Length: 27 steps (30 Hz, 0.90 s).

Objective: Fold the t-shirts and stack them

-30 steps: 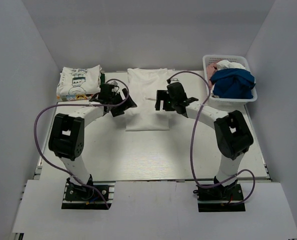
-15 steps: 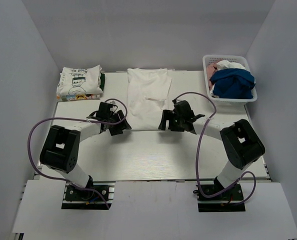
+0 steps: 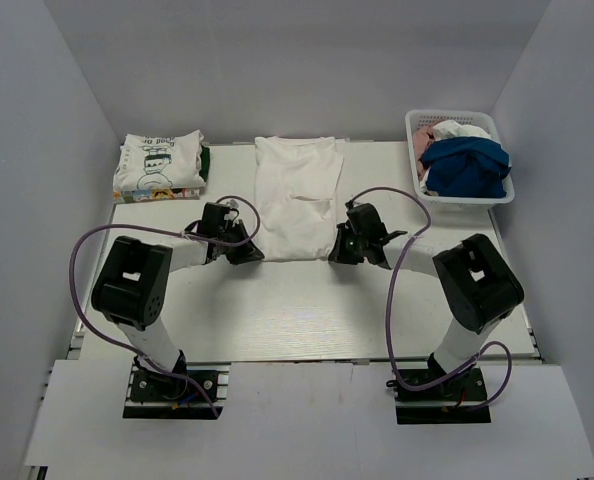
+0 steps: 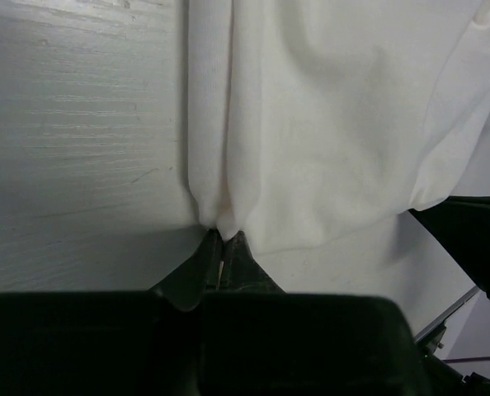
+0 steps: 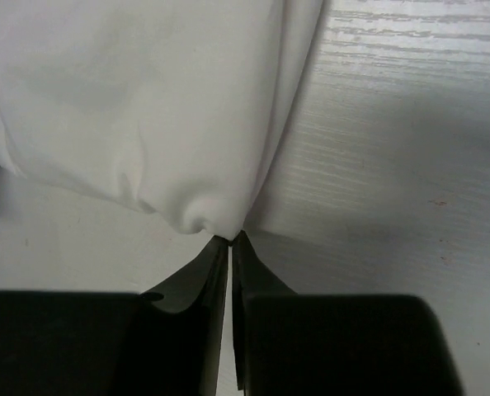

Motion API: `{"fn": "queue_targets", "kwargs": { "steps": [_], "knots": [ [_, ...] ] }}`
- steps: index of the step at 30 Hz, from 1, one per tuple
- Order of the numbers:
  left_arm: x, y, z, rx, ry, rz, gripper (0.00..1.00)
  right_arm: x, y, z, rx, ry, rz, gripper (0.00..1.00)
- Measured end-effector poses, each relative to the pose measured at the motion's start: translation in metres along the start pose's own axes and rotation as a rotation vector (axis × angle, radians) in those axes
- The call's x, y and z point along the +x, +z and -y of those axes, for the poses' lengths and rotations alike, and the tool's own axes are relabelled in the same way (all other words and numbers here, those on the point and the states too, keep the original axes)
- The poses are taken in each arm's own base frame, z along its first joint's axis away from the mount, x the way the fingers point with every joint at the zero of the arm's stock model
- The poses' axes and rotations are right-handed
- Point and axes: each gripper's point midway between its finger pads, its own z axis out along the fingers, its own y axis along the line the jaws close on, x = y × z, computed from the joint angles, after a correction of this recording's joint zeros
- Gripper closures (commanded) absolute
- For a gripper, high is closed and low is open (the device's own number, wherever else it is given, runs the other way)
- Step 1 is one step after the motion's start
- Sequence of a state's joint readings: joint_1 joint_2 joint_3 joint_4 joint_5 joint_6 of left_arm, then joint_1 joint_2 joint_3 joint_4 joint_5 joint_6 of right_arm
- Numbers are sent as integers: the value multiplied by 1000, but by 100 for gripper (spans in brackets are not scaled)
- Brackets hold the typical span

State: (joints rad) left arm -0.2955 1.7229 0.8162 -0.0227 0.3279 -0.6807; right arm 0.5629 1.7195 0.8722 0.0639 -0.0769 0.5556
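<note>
I am watching the desk [image 3: 307, 310] carrying a white shirt [image 3: 295, 195] that is lying flat at its middle, while the left jaws are pinching its near left corner and the right jaws are pinching its near right corner, both clamped narrow on the cloth.

The left gripper [image 4: 222, 239] is closed, pinching the near edge of a white t-shirt [image 4: 336, 124]. The shirt lies on a pale table [image 4: 80, 148].
</note>
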Motion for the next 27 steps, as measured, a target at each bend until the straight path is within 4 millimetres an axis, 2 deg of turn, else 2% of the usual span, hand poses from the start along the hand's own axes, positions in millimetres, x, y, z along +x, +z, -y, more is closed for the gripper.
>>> {"fn": "queue_targets", "kwargs": {
  "steps": [1, 5, 7, 10, 18, 21, 23, 25, 27],
  "knots": [
    [0, 0, 1, 7, 0, -1, 100, 0, 1, 1, 5, -1, 4, 100],
    [4, -4, 0, 4, 4, 4, 100, 0, -2, 5, 16, -15, 32, 100],
    [13, -15, -4, -6, 3, 3, 100, 5, -12, 6, 13, -24, 43, 100],
    [32, -42, -1, 2, 19, 6, 100, 16, -43, -1, -17, -42, 73, 100],
    [81, -115, 40, 208, 130, 2, 100, 57, -126, -44, -187, -108, 89, 100],
    [89, -145, 56, 277, 152, 22, 100, 68, -150, -57, -226, -136, 70, 100],
    [86, -165, 66, 302, 163, 56, 100, 62, -165, -65, -240, -149, 92, 100],
    [70, -191, 89, 361, 198, 143, 100, 47, -180, -74, -248, -149, 139, 100],
    [54, -207, 104, 388, 216, 208, 100, 25, -195, -83, -246, -144, 202, 100]
  ]
}}
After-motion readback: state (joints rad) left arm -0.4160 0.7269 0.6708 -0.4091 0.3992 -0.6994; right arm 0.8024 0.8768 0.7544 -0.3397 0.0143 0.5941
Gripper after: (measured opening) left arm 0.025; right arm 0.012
